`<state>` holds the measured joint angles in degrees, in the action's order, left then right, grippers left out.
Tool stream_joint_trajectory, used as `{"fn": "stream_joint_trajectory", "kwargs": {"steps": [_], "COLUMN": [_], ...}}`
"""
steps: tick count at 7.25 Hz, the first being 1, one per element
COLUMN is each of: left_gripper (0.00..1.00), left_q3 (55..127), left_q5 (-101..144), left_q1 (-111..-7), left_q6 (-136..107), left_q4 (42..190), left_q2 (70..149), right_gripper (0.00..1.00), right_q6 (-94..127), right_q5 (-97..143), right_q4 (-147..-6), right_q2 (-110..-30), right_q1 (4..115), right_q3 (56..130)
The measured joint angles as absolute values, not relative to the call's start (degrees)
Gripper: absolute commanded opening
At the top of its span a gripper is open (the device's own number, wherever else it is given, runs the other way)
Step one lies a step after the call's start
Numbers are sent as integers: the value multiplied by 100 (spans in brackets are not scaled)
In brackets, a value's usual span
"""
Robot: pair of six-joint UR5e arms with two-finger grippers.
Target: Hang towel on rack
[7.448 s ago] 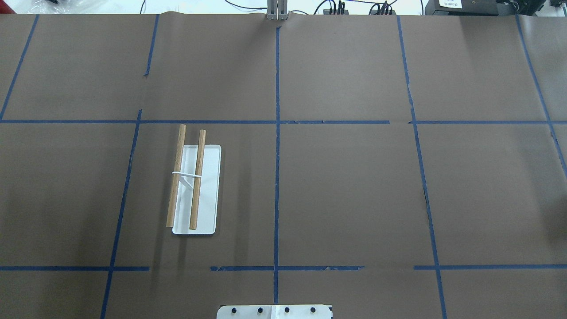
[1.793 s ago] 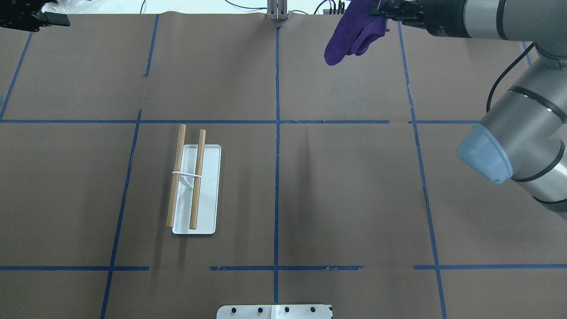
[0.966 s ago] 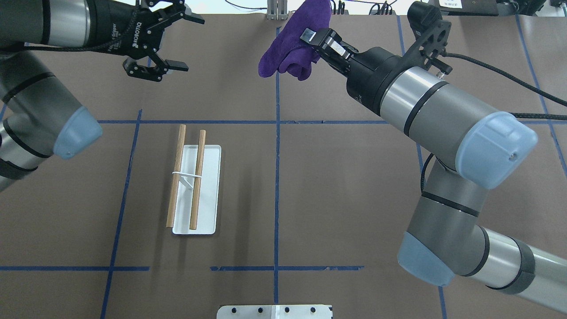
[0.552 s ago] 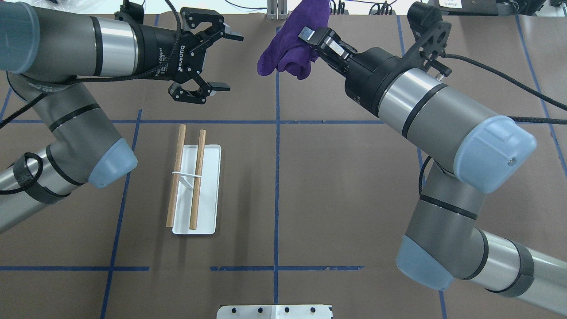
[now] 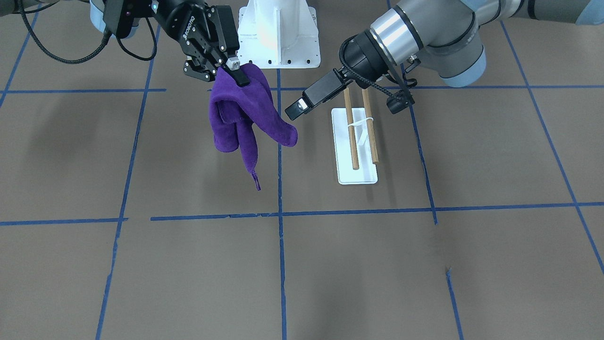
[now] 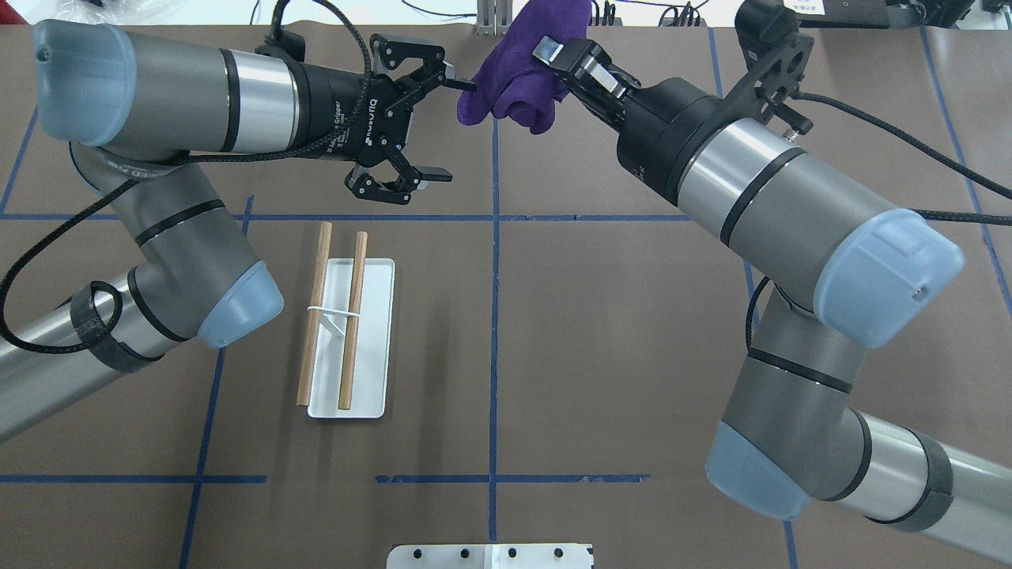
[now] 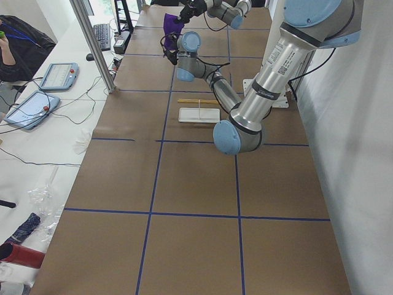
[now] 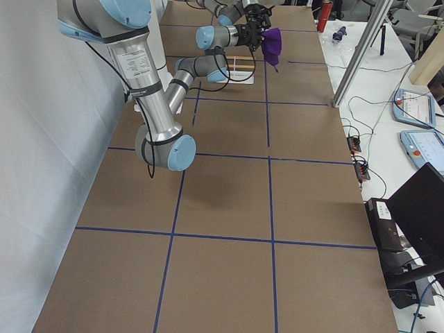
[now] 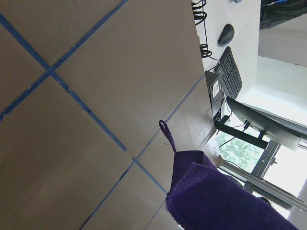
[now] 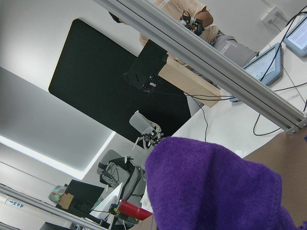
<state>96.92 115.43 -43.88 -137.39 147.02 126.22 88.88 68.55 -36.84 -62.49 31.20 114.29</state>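
Note:
A purple towel (image 6: 514, 79) hangs bunched from my right gripper (image 6: 557, 57), which is shut on its top edge above the far middle of the table. In the front view the towel (image 5: 240, 118) dangles clear of the table under that gripper (image 5: 231, 70). My left gripper (image 6: 443, 126) is open wide just left of the towel, with its upper fingertip at the towel's edge; I cannot tell if it touches. It also shows in the front view (image 5: 347, 105). The rack (image 6: 336, 320) stands on its white base (image 6: 371, 348) on the left half, bare, and also shows in the front view (image 5: 361, 132).
The white robot pedestal (image 5: 278, 33) stands at the near edge. A metal post (image 6: 494, 20) rises at the far edge. Blue tape lines grid the brown table. Tablets and cables (image 7: 49, 86) lie on the operators' desk beyond it.
My left arm has swung in from the far left, its open gripper now beside the towel. My right gripper has carried the towel left to the centre line and holds it there.

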Motion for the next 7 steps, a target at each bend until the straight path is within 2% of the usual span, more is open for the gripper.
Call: {"fn": "stream_joint_trajectory", "kwargs": {"steps": [7], "left_gripper": [97], "left_q3": [9563], "left_q5": [11365], "left_q1": [-4386], "left_q6": [-13807], "left_q4": [14712], "left_q2": [12820], "right_gripper": [0], "right_q6": [8877], "right_q5": [6827], "right_q4": [-3605], "right_q2": [-6292], "right_q1": [2991], "right_q3": [11465]}}
